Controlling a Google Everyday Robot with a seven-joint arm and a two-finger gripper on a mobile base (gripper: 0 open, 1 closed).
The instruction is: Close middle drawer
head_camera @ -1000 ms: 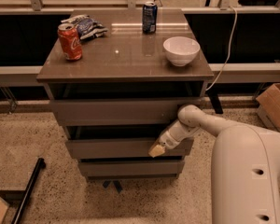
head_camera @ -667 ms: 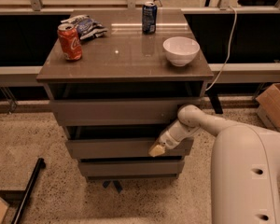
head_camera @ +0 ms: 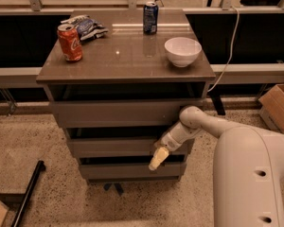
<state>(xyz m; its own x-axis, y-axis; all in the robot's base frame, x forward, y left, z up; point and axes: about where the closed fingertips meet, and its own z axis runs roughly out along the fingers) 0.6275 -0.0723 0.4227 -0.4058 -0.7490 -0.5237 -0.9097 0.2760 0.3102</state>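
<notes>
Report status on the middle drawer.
End effector at middle drawer front, right side. Drawer looks nearly shut. Nothing visible blocking it.

The middle drawer (head_camera: 113, 147) shows a plain, handleless grey-brown front panel. It sits level in the cabinet (head_camera: 128, 60), with a dark gap above it. The gripper (head_camera: 158, 159) points down at the panel's right end.

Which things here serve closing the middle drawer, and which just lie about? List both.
For the job:
- middle drawer
- pincer, at the right end of that drawer's front

Lying about:
- red can, blue can, bowl and snack bag, all on the cabinet top
- cardboard box, on the floor at right
</notes>
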